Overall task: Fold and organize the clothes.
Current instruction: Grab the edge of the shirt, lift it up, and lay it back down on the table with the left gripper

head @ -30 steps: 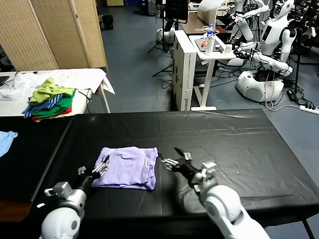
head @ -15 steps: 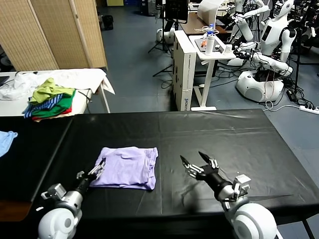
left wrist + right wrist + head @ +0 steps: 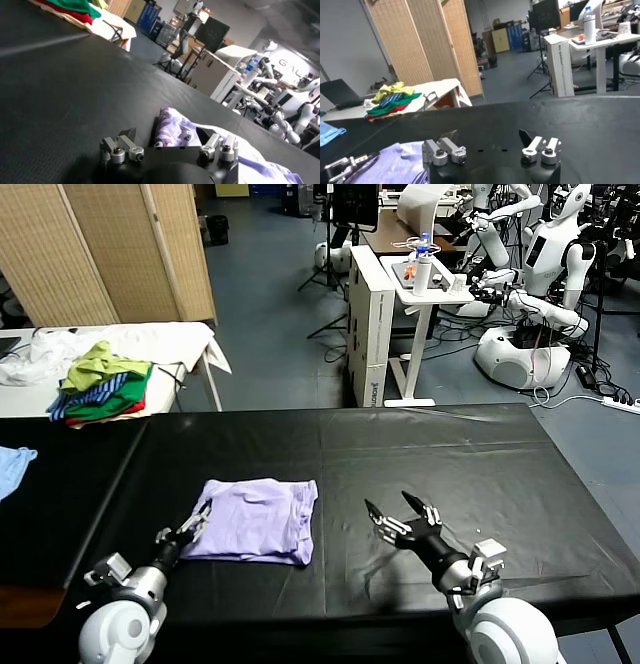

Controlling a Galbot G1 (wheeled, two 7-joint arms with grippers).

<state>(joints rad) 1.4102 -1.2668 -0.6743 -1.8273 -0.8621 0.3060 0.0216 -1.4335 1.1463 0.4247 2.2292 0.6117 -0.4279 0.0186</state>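
Shirt: lavender shirt [image 3: 257, 520] lies folded into a rough rectangle on the black counter [image 3: 470, 464], left of centre and toward the near edge
Shirt print: a faint purple pattern shows on the corner nearest the left claw in the left wrist view [image 3: 175, 132]
Left claw: left claw [image 3: 198, 520] sits at the shirt's near-left corner, fingers spread and released, with the cloth corner lying between them; whether the tips touch the fabric cannot be told
Right claw: right claw [image 3: 395, 514] hovers well above bare counter, well right of the shirt, fingers apart and holding nothing
Shirt to right claw: the shirt's right edge is apart from it, with open black surface between
Heap: green, blue and red garments [image 3: 100, 384] are piled on a white side table at far left
Blue cloth: a light blue cloth [image 3: 10, 466] lies at the left edge
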